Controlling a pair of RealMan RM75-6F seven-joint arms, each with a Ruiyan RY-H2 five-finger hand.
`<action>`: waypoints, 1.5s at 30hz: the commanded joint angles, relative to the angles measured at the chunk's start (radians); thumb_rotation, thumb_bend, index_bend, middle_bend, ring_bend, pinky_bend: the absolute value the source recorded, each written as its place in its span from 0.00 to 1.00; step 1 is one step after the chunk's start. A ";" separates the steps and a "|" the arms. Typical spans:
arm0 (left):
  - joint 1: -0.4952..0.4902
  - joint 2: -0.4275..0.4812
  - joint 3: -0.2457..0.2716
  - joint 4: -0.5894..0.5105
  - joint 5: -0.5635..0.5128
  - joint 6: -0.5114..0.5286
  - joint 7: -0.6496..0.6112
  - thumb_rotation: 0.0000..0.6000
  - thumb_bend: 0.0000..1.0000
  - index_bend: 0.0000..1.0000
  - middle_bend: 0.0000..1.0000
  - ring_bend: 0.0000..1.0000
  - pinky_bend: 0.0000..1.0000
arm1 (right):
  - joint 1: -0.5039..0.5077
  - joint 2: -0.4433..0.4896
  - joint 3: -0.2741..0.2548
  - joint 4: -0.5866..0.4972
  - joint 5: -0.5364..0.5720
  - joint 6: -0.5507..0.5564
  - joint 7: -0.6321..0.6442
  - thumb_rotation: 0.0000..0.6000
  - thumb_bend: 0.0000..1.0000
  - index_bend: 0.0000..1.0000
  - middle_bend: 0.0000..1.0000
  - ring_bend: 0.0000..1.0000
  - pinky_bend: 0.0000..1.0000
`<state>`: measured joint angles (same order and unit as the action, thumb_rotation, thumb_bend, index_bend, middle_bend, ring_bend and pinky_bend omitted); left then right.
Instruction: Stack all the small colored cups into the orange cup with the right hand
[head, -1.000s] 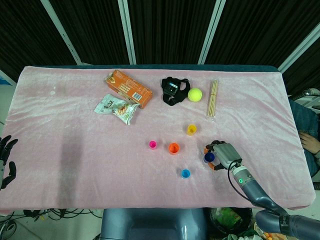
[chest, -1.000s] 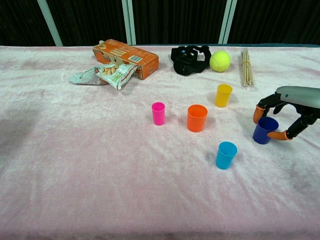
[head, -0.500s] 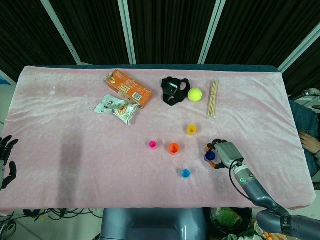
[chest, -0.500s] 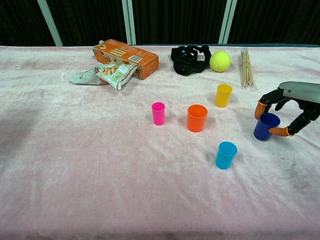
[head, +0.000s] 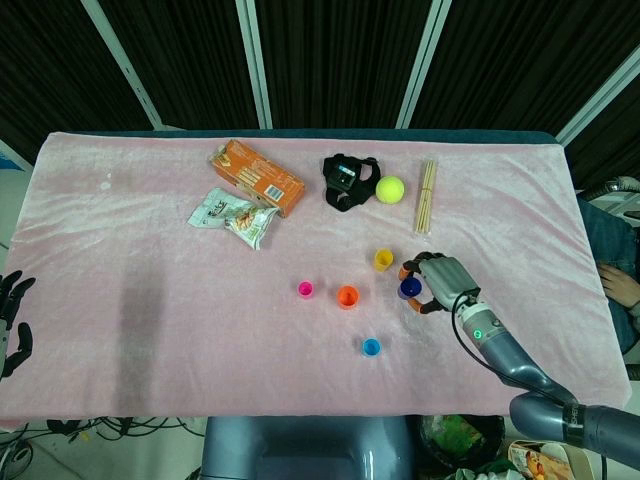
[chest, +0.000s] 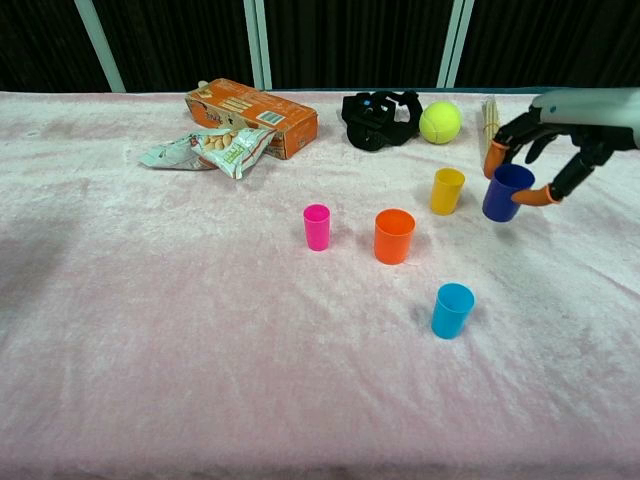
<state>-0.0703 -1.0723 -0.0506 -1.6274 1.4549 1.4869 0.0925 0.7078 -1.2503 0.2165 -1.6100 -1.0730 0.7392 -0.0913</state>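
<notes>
Since half a second ago we see the right hand has risen and swung inward with the small dark blue plastic cup, which now hangs clear of the pink velvety tablecloth instead of standing on it. The orange-tipped fingers pinch the cup at its rim, one on the far side and one on the near side, the rest curled above.

The small yellow cup stands just inward of the held cup, and the orange plastic cup stands further inward and nearer the robot. The small magenta cup is beyond that, and the small light blue cup sits below and inward of the hand, well apart. None has shifted.

The chest view shows the gap under the lifted cup; the head view, from above, shows only the cup in the right hand, near the yellow cup. Only the head view catches the left hand, dark, fingers spread, at the table's left edge.

Farther off lie an orange cardboard carton and a crinkled snack packet; we cannot read their print.
</notes>
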 joint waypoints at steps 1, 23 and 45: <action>0.000 0.000 0.001 0.000 0.002 0.000 0.000 1.00 0.70 0.11 0.04 0.00 0.00 | 0.072 0.032 0.041 -0.020 0.080 -0.091 0.011 1.00 0.29 0.48 0.38 0.20 0.21; 0.001 0.007 -0.001 -0.002 -0.007 -0.004 -0.013 1.00 0.70 0.11 0.04 0.00 0.00 | 0.271 -0.063 0.005 -0.056 0.279 -0.066 -0.111 1.00 0.30 0.49 0.38 0.20 0.21; 0.003 0.008 0.000 -0.003 -0.007 0.000 -0.010 1.00 0.70 0.11 0.04 0.00 0.00 | 0.285 -0.106 -0.051 -0.022 0.271 -0.038 -0.111 1.00 0.30 0.49 0.38 0.20 0.21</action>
<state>-0.0672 -1.0646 -0.0504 -1.6304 1.4481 1.4866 0.0824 0.9924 -1.3554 0.1661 -1.6326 -0.8013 0.7010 -0.2034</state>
